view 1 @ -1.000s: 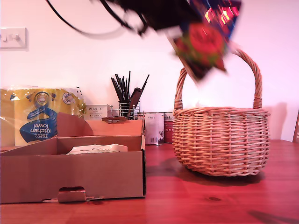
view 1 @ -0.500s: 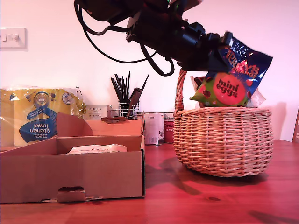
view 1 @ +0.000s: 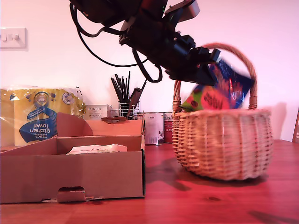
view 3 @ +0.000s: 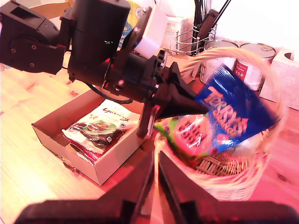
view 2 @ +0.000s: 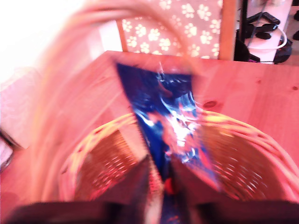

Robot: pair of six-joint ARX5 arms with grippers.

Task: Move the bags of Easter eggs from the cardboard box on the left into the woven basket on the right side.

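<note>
— What do you look like from outside?

— My first arm (view 1: 154,37) is matt black all over, built from blocky housings. Loose black cables (view 1: 100,53) hang from it in loops, and a pale flat plate (view 1: 183,9) sits on top.

— And up close?

— A fat black cylinder (view 3: 96,42) with a small green light joins a squarer black block (view 3: 28,42) with screw heads. A white part (view 3: 152,35) rides beside it. My first gripper (view 3: 189,105) tapers into dark wedge-shaped fingers (view 2: 138,184). My second gripper (view 3: 156,186) has similar dark pointed fingers.
</note>
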